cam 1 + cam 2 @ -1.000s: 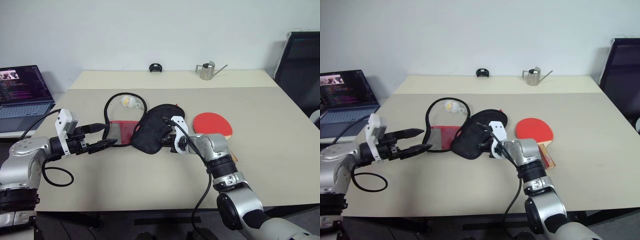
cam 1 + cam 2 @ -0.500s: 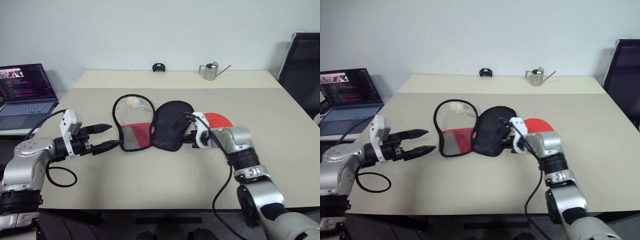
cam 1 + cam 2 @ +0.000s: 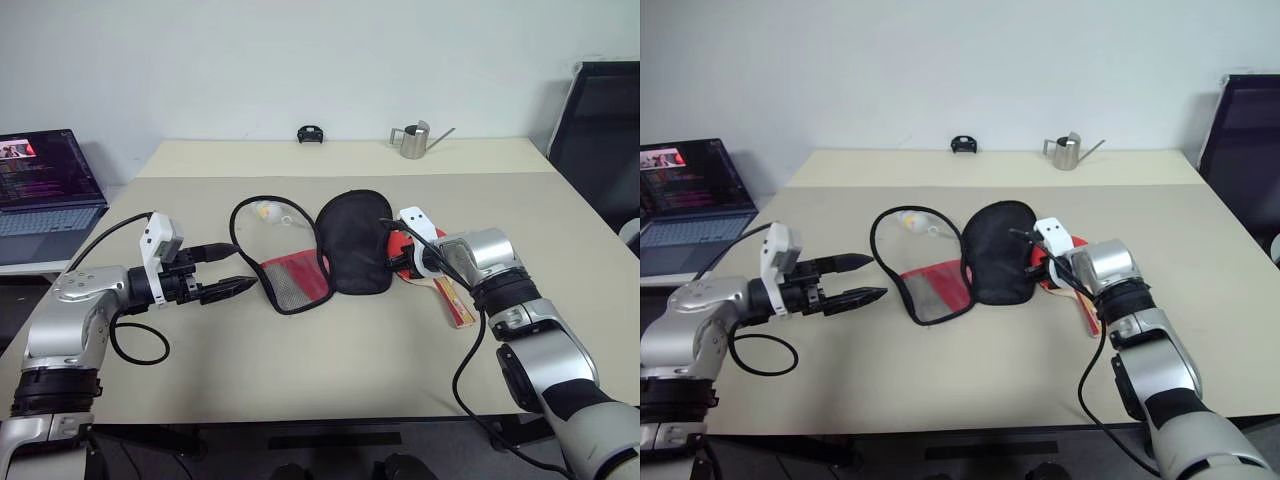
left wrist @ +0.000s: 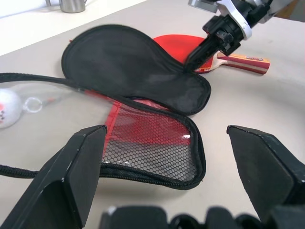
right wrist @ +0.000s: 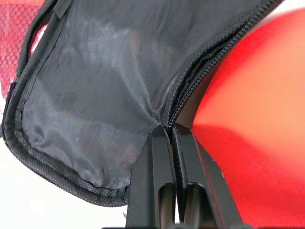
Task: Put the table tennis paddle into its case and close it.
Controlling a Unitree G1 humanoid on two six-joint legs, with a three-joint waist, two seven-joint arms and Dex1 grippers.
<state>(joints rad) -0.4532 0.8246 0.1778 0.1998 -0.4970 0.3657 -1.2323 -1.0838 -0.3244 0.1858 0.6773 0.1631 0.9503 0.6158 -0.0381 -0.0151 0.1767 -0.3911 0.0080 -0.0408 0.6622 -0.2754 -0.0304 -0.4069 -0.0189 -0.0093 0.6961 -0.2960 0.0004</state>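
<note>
The case (image 3: pixel 352 240) lies unzipped in the middle of the table, its black flap raised and spread to the right, its red mesh half (image 3: pixel 296 281) flat on the table. Its white ball charm (image 3: pixel 263 211) rests at the back inside the zip loop. My right gripper (image 3: pixel 389 257) is shut on the black flap's zip edge (image 5: pixel 177 107). The table tennis paddle (image 3: pixel 401 247) lies just right of the flap, red face partly covered, wooden handle (image 3: pixel 457 301) pointing toward me. My left gripper (image 3: pixel 245 266) hovers open just left of the red mesh half, touching nothing.
A laptop (image 3: pixel 40 185) sits off the table's left side. At the table's far edge stand a small metal watering can (image 3: pixel 413 142) and a small black object (image 3: pixel 309 135). A dark chair (image 3: pixel 600 130) is at the far right. The near tabletop (image 3: pixel 300 360) is bare.
My right gripper has pulled the black flap to the right, over the paddle's face, spreading the case open. The left gripper has edged slightly toward the case and stays open.
</note>
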